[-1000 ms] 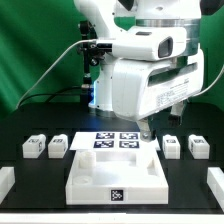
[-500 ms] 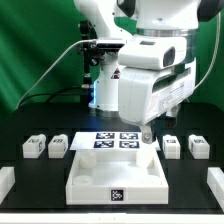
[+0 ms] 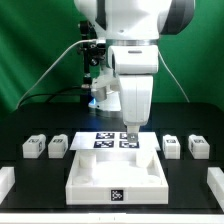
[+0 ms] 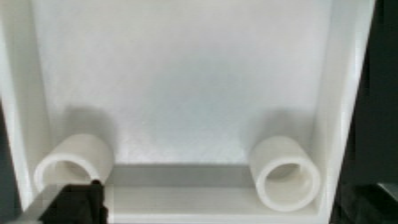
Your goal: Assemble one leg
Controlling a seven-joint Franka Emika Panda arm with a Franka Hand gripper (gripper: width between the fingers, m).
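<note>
Arm (image 3: 130,60): white, standing upright over the middle of the table, its lowest section pointing straight down.

Table (image 3: 30,175): black top.

Panel (image 3: 100,172): large white square lying flat at the centre front, with a small tag on its near edge. The wrist view looks down into the panel (image 4: 196,90), where two short round sockets (image 4: 285,175) stand in neighbouring corners.

Marker board (image 3: 113,141): thin and flat, just behind the panel.

Leg (image 3: 172,145): small white block resting on the table, just off the panel's rear corner on the exterior view's right. It lies low with its long axis toward the camera and its tagged face up. The tag is too small to read.

Other legs (image 3: 33,147): three alike, set the same way. One lies farther to the exterior view's right and two lie beside the panel's other rear corner.

Change from half a second ago: the arm's broad wrist housing has turned and now shows narrow. The claw has come down toward the marker board. The legs, panel and board are unmoved.

Claw (image 3: 135,127): hangs above the marker board. It is released and grips nothing; in the wrist view a dark fingertip (image 4: 71,200) sits far out at the edge. The leg lies lower than the claw, toward the exterior view's right, and apart from it.
</note>
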